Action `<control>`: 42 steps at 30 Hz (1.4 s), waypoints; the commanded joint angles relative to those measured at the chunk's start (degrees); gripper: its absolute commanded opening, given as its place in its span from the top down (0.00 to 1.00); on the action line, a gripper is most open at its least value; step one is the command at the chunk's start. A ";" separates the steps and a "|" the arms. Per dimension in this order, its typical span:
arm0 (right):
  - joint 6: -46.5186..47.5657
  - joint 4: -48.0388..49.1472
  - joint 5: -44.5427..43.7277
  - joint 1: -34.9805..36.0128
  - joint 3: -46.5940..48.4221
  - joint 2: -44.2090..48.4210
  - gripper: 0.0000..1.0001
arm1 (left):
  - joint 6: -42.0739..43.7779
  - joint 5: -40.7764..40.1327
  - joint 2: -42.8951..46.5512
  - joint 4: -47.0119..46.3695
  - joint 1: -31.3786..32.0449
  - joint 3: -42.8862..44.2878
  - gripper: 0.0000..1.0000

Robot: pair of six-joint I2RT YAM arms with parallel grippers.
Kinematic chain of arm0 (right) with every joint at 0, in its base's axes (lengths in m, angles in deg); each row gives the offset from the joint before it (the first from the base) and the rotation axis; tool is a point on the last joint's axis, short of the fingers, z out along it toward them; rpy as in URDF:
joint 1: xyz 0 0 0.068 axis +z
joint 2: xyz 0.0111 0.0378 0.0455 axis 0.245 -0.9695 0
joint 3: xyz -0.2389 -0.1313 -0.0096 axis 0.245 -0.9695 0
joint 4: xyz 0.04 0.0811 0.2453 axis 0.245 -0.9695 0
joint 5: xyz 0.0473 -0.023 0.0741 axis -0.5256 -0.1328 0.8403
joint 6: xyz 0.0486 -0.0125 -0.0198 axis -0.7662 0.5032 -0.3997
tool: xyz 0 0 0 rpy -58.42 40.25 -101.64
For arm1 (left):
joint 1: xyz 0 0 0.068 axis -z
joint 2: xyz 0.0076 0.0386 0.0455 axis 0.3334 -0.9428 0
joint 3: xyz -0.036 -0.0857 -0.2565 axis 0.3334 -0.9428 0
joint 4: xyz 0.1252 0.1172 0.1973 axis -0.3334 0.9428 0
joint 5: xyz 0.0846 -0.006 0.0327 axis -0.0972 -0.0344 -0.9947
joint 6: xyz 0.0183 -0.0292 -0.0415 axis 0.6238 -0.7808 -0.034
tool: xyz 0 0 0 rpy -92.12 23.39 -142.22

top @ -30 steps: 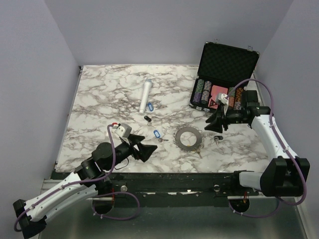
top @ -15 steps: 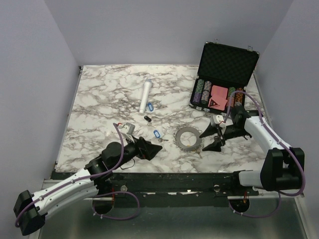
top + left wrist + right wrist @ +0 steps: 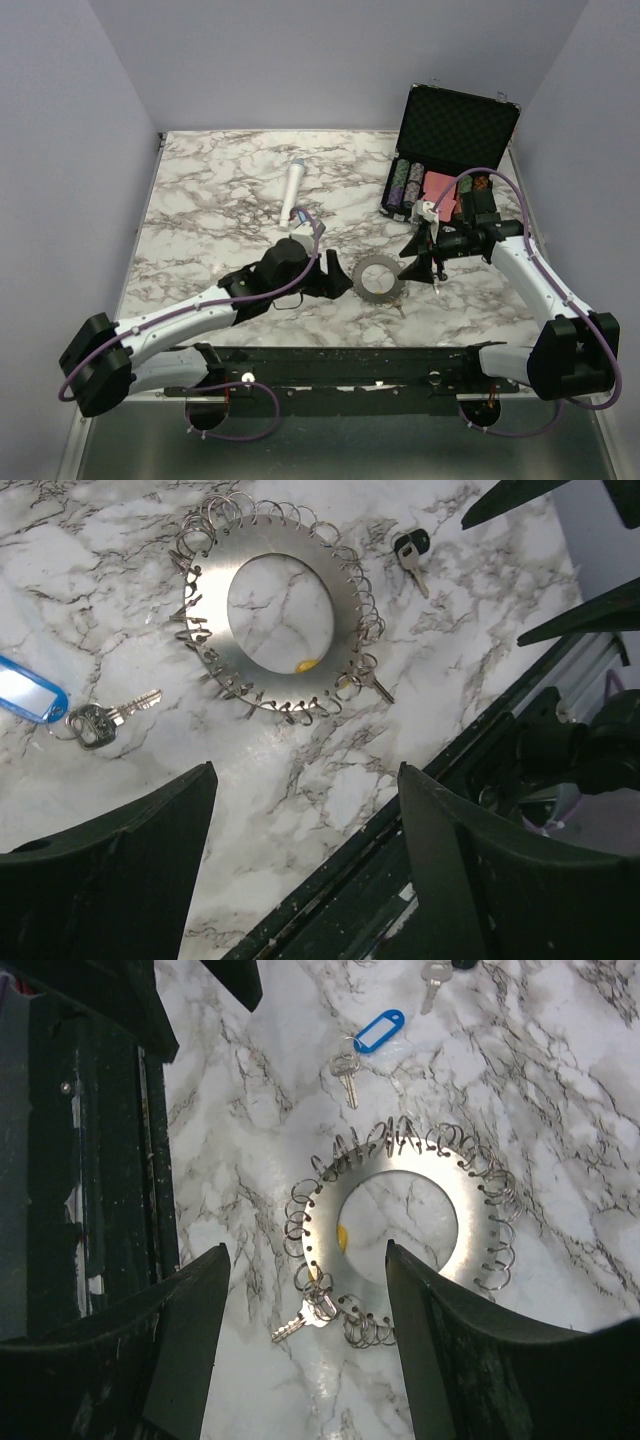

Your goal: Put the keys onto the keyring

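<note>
Inward toward keyring (image 3: 380,277), both end effectors (image 3: 335,274) (image 3: 421,262)

On marble table (image 3: 200,210): toothed keyring (image 3: 380,277) toward near edge, blue-tagged key (image 3: 378,1032) just beside. White cylinder (image 3: 293,190) mid-table, open chip case (image 3: 458,125) at far right corner.

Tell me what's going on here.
The left tool and right tool both hover open at the keyring, holding nothing. One key already hangs from the ring's rim. A blue-tag key and a black-tag key lie loose on the table beside it, not yet picked up.
</note>
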 commanded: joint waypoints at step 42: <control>-12.16 5.47 -4.47 -3.99 0.77 -1.73 0.28 | 12.95 -3.25 -35.26 12.48 3.92 22.67 0.69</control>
